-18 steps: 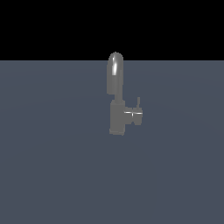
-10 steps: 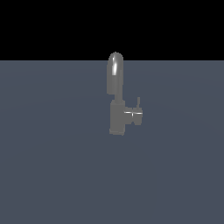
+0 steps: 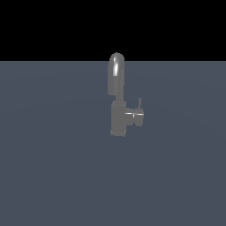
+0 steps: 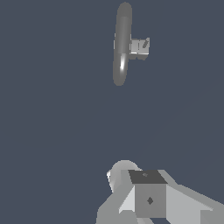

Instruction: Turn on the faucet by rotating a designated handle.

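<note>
the faucet [image 3: 117,103] stands upright on the table [image 3: 53,176], its handle [image 3: 140,106] a thin rod rising from the side stub, free to be pushed round. the tool [image 4: 144,197] hangs well away from the faucet, holding nothing; i cannot tell how far open it is.

Pincer [image 4: 146,199] seen only in wrist view; finger spread unclear.

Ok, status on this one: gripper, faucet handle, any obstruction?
Gripper well short of the dull-grey arched-spout faucet, jaw state unclear. Thin grey lever handle upright, untouched. Nothing in between.
</note>
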Controlling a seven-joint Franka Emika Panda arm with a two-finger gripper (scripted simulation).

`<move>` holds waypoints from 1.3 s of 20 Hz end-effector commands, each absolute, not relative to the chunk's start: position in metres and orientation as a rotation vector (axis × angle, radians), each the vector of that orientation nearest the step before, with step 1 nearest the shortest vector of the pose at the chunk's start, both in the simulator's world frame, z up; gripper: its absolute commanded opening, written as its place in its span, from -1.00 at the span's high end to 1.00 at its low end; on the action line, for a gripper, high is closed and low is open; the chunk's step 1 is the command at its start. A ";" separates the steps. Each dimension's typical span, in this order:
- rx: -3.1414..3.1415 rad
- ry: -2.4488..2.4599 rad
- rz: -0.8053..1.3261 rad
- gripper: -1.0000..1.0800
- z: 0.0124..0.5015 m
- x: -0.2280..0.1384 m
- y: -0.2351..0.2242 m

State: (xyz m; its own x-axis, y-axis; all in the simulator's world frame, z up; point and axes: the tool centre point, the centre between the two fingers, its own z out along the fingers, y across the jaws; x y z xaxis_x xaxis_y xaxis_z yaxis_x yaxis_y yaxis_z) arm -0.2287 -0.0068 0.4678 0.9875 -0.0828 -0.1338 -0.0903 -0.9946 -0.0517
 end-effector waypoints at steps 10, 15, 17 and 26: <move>-2.864 0.379 0.394 1.00 0.450 -0.167 -0.017; -2.752 0.485 0.477 1.00 0.438 -0.138 -0.024; -2.704 0.527 0.509 1.00 0.432 -0.127 -0.027; -2.470 0.705 0.647 1.00 0.401 -0.080 -0.045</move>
